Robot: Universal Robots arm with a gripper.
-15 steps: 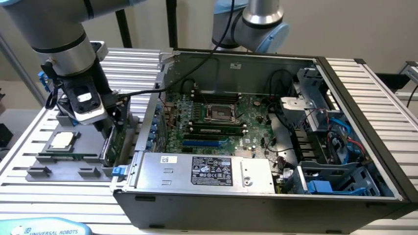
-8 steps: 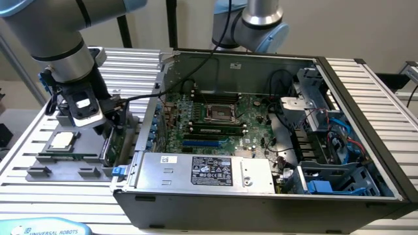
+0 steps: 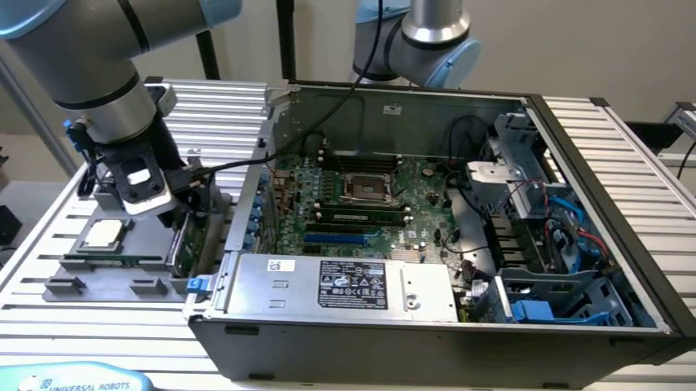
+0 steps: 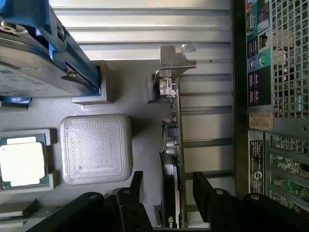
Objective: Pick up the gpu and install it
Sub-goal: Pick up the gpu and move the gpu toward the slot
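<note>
Hovering with the gripper (image 4: 168,180) spread wide astride the gpu (image 4: 172,130), apparently not touching it, the card standing on edge in a slot of the grey tray (image 4: 140,121) just beside the computer case (image 4: 285,72). Likely light and stiff yet fragile, so best pinched across the flat faces at mid-length, away from the metal bracket (image 4: 176,58) and the small soldered parts. Tight sideways, with the case wall near on one flank and a clear plastic block (image 4: 96,147) on the other; free room seemingly straight up.
</note>
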